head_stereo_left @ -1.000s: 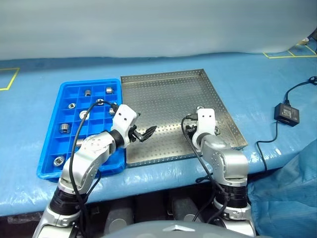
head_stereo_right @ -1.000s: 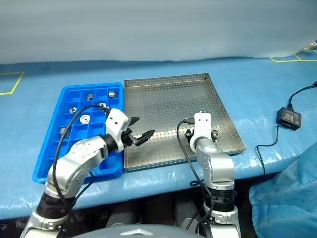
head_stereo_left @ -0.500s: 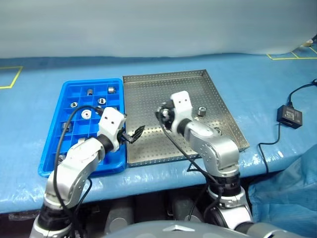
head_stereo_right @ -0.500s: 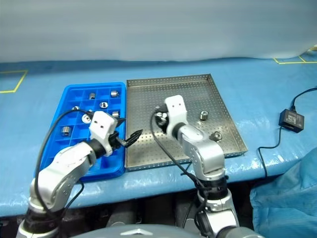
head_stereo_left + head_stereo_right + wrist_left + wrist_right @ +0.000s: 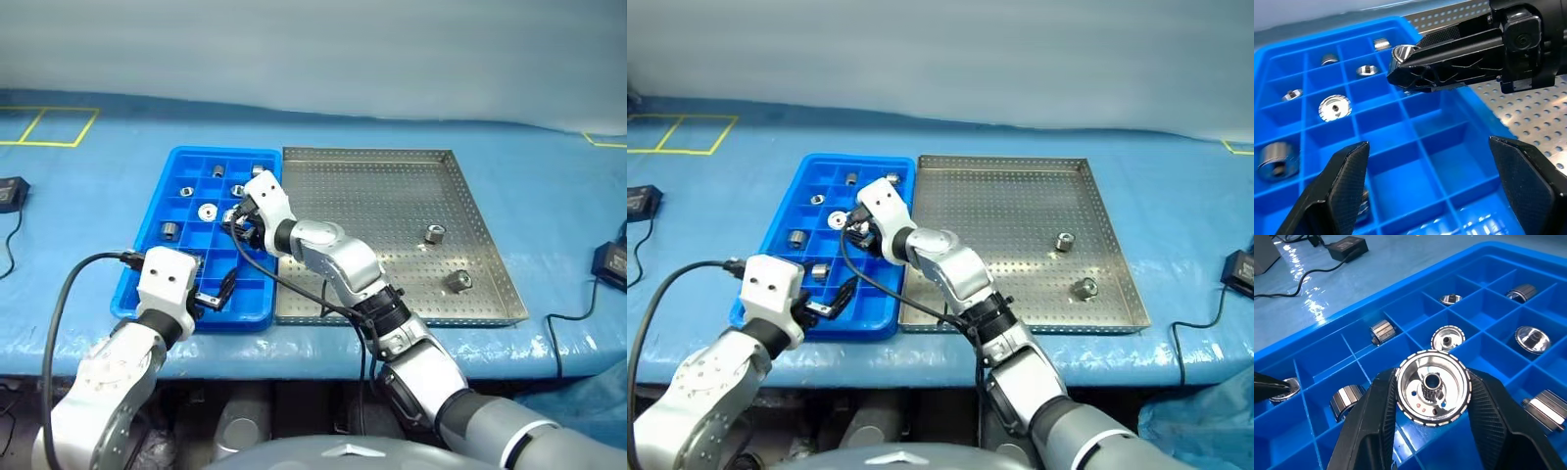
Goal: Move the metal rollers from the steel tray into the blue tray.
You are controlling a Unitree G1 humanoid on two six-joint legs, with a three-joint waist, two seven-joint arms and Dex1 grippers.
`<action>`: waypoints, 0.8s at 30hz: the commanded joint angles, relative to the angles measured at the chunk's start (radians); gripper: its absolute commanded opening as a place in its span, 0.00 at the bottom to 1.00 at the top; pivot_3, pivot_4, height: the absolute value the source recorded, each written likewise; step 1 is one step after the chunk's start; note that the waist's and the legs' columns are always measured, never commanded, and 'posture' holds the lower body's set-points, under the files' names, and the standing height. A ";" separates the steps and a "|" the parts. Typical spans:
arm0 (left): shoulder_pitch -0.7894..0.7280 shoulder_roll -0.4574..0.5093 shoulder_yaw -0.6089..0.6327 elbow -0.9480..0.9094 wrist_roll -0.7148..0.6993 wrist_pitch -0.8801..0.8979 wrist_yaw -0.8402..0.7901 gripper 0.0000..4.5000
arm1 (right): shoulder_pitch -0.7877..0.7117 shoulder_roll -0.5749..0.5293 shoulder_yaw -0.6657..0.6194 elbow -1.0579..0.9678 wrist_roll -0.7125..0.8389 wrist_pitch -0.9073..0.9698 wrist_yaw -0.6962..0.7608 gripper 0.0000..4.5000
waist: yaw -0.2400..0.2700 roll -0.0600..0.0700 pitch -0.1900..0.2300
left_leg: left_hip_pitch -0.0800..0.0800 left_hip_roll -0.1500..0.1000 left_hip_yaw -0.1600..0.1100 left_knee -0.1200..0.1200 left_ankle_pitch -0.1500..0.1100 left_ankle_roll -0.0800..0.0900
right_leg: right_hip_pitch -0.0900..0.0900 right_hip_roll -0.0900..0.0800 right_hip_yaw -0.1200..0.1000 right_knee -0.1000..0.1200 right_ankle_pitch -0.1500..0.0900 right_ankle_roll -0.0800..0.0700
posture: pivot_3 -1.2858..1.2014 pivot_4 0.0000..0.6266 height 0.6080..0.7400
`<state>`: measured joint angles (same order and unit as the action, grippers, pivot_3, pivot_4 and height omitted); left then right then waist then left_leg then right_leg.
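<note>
Right gripper [image 5: 1432,396] pinches one metal roller [image 5: 1433,388] between its fingers, held above the compartments of the blue tray [image 5: 147,264]. Left gripper [image 5: 1435,186] hovers with jaws wide and empty over the same tray's near end. Two more rollers [image 5: 434,233] lie on the steel tray [image 5: 392,196], well apart from both grippers.

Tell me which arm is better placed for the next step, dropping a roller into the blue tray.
Right. The right gripper is shut on a metal roller above the blue tray; the left gripper is open and holds nothing.
</note>
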<state>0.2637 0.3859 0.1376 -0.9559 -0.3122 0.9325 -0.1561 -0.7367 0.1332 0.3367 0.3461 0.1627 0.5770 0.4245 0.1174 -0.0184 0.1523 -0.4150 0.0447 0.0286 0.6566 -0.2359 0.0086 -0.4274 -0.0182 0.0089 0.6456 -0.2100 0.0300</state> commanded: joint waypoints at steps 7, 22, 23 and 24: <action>0.013 -0.011 0.003 -0.081 0.014 0.004 0.039 0.95 | -0.107 0.074 -0.029 0.180 0.017 -0.108 0.074 0.39 | 0.039 0.000 0.000 | 0.000 0.000 0.000 -0.002 0.000 0.000 | -0.001 0.000 -0.001 0.000 -0.001 -0.002 | 0.71 0.24 1.00; -0.068 -0.013 -0.061 -0.027 -0.001 -0.004 0.031 0.95 | 0.038 -0.032 -0.075 -0.228 0.041 -0.058 0.007 0.71 | 0.076 0.000 0.000 | -0.002 0.000 -0.005 -0.003 0.000 -0.001 | 0.000 -0.001 -0.009 -0.001 -0.002 -0.003 | 0.68 0.24 1.00; -0.086 -0.011 -0.072 -0.017 -0.002 -0.004 0.026 0.95 | 0.060 -0.054 -0.081 -0.273 0.039 -0.032 0.000 0.71 | 0.078 0.000 0.000 | -0.003 0.000 -0.005 -0.003 0.000 -0.001 | 0.000 -0.001 -0.009 -0.001 -0.002 -0.003 | 0.68 0.24 1.00; -0.103 -0.010 -0.083 -0.005 -0.001 -0.004 0.021 0.95 | 0.083 -0.077 -0.084 -0.319 0.032 -0.001 -0.011 0.71 | 0.081 0.000 0.000 | -0.003 0.000 -0.005 -0.003 0.001 -0.001 | 0.000 -0.001 -0.009 -0.001 -0.002 -0.003 | 0.67 0.24 1.00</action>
<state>0.1745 0.3751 0.0680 -0.9668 -0.3143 0.9471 -0.1266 -0.6626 0.0726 0.2883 0.1158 0.1943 0.5430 0.4287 0.1981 -0.0180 0.1526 -0.4182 0.0440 0.0234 0.6535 -0.2352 0.0068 -0.4275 -0.0196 -0.0010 0.6445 -0.2126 0.0261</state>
